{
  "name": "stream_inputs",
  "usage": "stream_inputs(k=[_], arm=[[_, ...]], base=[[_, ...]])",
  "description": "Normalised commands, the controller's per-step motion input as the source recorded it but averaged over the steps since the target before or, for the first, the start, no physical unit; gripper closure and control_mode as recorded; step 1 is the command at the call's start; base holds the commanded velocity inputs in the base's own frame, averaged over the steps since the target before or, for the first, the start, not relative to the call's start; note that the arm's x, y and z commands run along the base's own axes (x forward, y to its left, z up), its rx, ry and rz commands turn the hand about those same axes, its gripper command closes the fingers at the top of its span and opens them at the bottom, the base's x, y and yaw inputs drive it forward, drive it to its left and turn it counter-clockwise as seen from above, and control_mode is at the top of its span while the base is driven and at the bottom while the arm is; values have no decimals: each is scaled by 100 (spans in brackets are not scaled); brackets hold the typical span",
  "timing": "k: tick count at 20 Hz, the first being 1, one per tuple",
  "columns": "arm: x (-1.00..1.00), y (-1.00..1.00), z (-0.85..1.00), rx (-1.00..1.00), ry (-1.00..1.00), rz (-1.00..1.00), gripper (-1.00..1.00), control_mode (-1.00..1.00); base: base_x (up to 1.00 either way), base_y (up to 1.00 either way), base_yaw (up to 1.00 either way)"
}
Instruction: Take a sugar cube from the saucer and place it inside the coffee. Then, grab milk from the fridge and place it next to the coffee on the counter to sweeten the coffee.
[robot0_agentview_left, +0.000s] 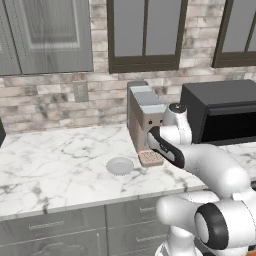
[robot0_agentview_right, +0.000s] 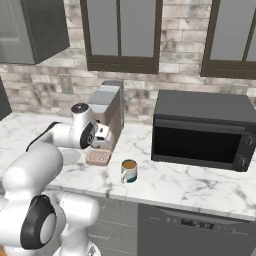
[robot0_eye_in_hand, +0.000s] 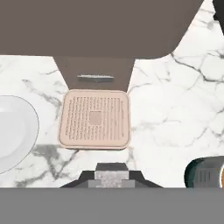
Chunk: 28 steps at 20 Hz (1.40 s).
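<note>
My gripper (robot0_eye_in_hand: 112, 176) is shut on the sugar cube (robot0_eye_in_hand: 112, 174), a small pale block pinched between the dark fingertips. It hangs above the counter (robot0_agentview_left: 50, 160), just in front of the coffee machine's drip tray. The saucer (robot0_agentview_left: 120, 165) lies bare to the left of the machine, and its rim shows at the left of the hand view (robot0_eye_in_hand: 13, 131). The coffee (robot0_agentview_right: 129, 171), a white and dark green mug of brown liquid, stands on the counter right of the gripper (robot0_agentview_right: 102, 134); its rim peeks in at the hand view's lower right (robot0_eye_in_hand: 206, 175). Milk and fridge are out of view.
The beige-and-grey coffee machine (robot0_agentview_right: 107, 112) stands against the brick wall, its ribbed drip tray (robot0_eye_in_hand: 95, 118) right below the hand. A black microwave (robot0_agentview_right: 202, 130) sits to the right. Grey drawers run under the counter's front edge.
</note>
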Motion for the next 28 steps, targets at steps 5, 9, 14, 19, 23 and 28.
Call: stream_inputs(k=[5,9,14,19,23,28], arm=[[-11,-100,0,1,0,-10,100,-100],[1,-100,0,1,3,-14,100,-100],[4,-61,0,0,11,-14,100,-100],[0,0,-3,0,3,0,100,-100],[0,0,-20,0,6,-1,100,-100],[2,0,-18,0,1,-1,100,-100]], base=[[0,0,0],[0,0,0],[0,0,0],[0,0,0],[0,0,0],[0,0,0]])
